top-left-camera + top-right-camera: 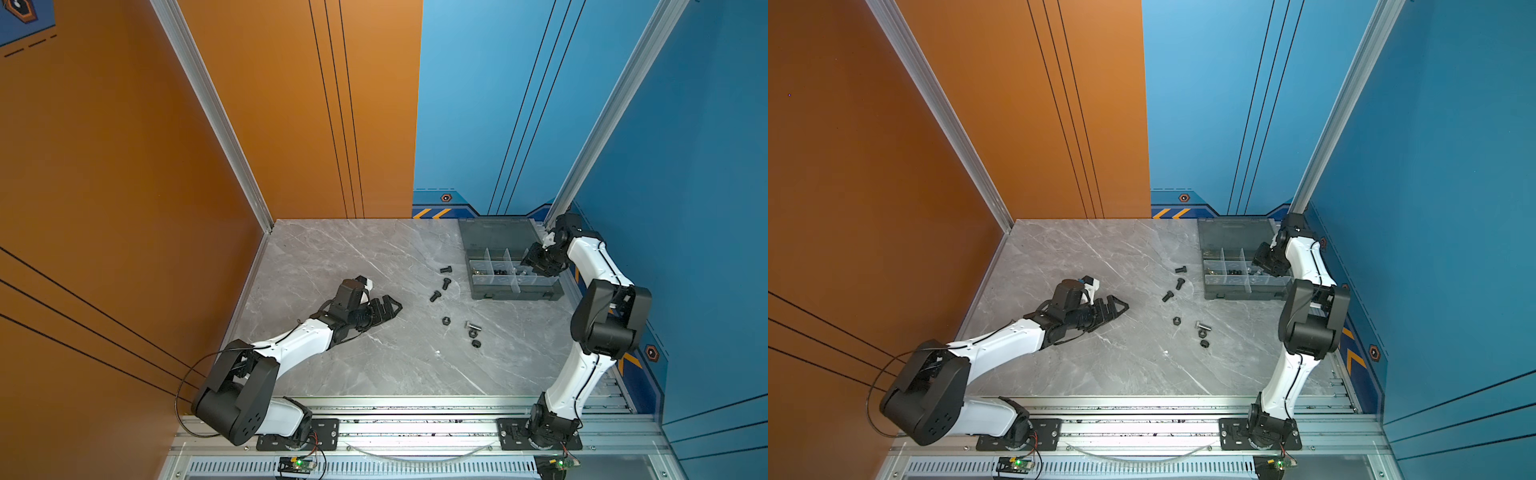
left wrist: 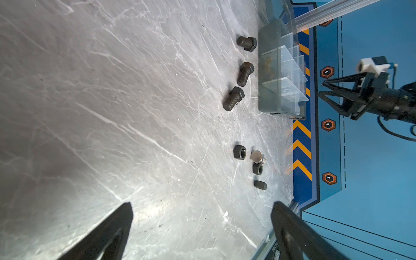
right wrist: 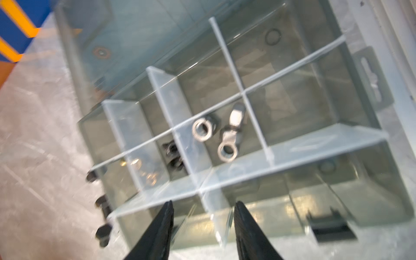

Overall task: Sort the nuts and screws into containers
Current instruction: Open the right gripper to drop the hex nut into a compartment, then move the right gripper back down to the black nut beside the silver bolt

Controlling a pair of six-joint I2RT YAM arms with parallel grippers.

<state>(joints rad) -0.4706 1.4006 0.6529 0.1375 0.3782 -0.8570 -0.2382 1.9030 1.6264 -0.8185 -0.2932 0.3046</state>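
left gripper (image 1: pixel 394 308) is open, empty. black nuts (image 1: pixel 446 320) and a silver screw (image 1: pixel 473 326) lie nearer on the table (image 1: pixel 353 249), three black screws (image 1: pixel 445 283) farther, beside the organizer box (image 1: pixel 515 293). only the right wrist view shows silver nuts (image 3: pixel 203 129) in one compartment, ahead of the open right gripper (image 3: pixel 203 202).

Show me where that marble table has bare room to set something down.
Widest patch: the far-left table corner, between the orange wall, the left end effector and the black bolts. Another lies between the nuts and the front rail. Crowded: beside the organizer box, around those and the silver bolt.
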